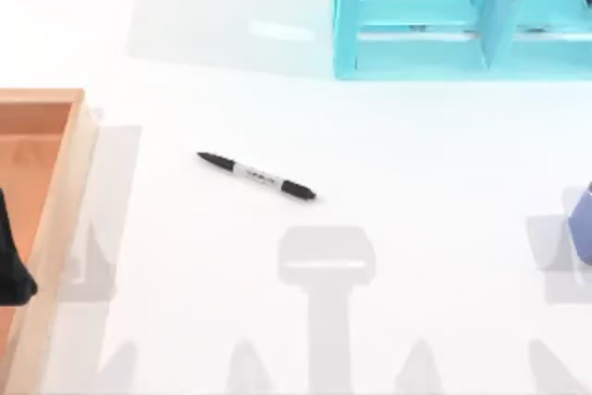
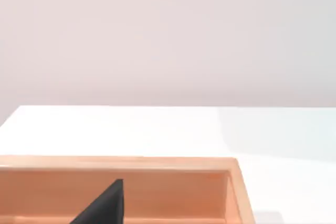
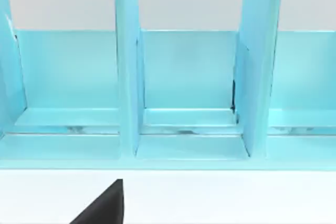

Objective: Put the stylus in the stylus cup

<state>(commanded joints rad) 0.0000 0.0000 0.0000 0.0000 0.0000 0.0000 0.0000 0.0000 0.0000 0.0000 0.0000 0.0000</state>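
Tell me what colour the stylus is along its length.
The stylus has black ends and a white-grey middle band with dark print; the top view shows it best.

Left arm [image 1: 13, 261] parked at table's left edge, just a dark piece in top view. One black finger [image 2: 105, 205] of left gripper pokes into left wrist view; same for right gripper's finger [image 3: 105, 205] in right wrist view.

Slim black-tipped stylus [image 1: 257, 176] lies flat mid-bench, angled. Periwinkle-blue stylus cup [image 1: 583, 226] at right edge. Wooden tray [image 1: 55, 201] left, turquoise translucent shelf [image 1: 416, 53] behind. My left arm [image 1: 11, 261] over tray.
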